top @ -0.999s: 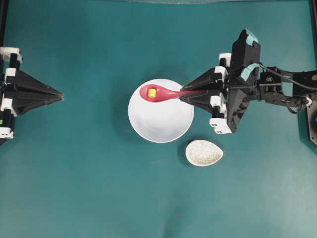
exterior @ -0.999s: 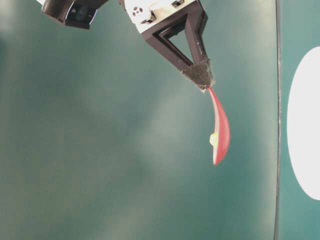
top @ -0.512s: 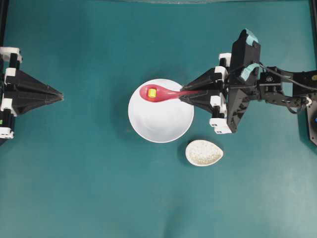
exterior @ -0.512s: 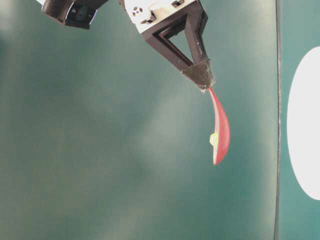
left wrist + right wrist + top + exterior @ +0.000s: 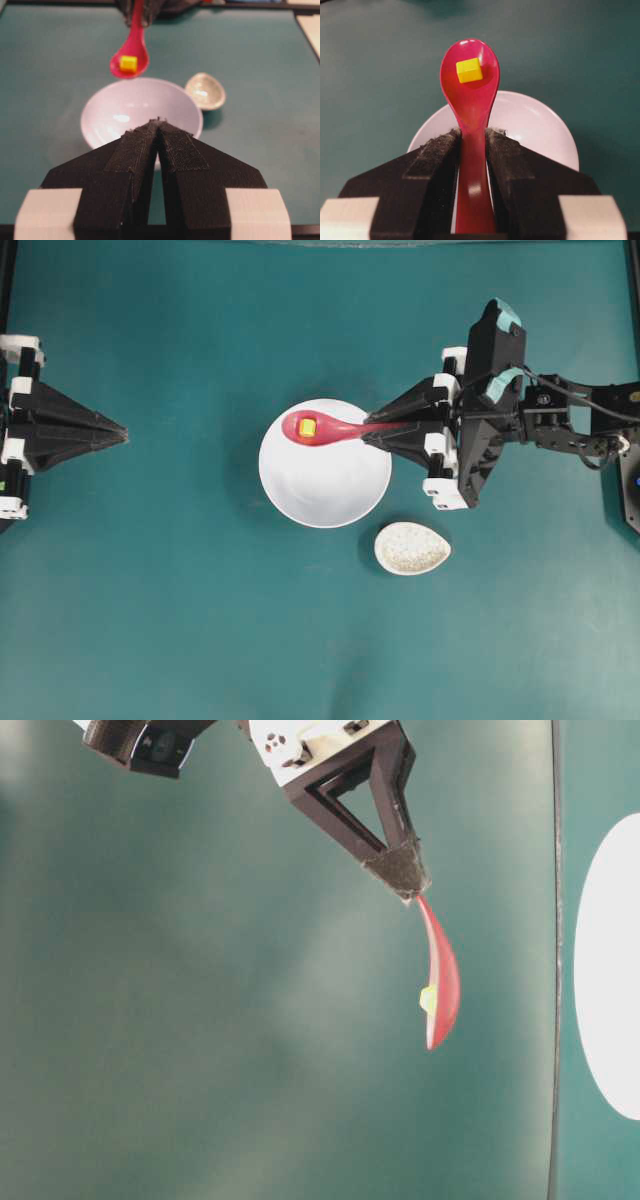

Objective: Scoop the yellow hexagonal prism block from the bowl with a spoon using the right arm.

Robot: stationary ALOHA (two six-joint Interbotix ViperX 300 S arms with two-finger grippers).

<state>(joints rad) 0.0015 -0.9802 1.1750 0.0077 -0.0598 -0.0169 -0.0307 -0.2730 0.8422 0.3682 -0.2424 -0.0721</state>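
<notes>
R gripper (image 5: pixel 472 145) clamped on spoon (image 5: pixel 470 100) handle. Yellow hexagonal prism block (image 5: pixel 469 70) sits in scoop, out past the fingertips at far end of spoon. Scoop held above bowl (image 5: pixel 325 485), over its rim nearest tabletop's far edge (overhead view). L gripper (image 5: pixel 159 125) closed, empty, at tabletop's left edge.

From table level the bowl (image 5: pixel 610 970) is sliced off by the right edge, a white arc only. The right gripper (image 5: pixel 472 135) hides most of the spoon (image 5: pixel 470 90) handle (just a red strip shows). The left gripper (image 5: pixel 159 125) covers the bowl's near rim.
</notes>
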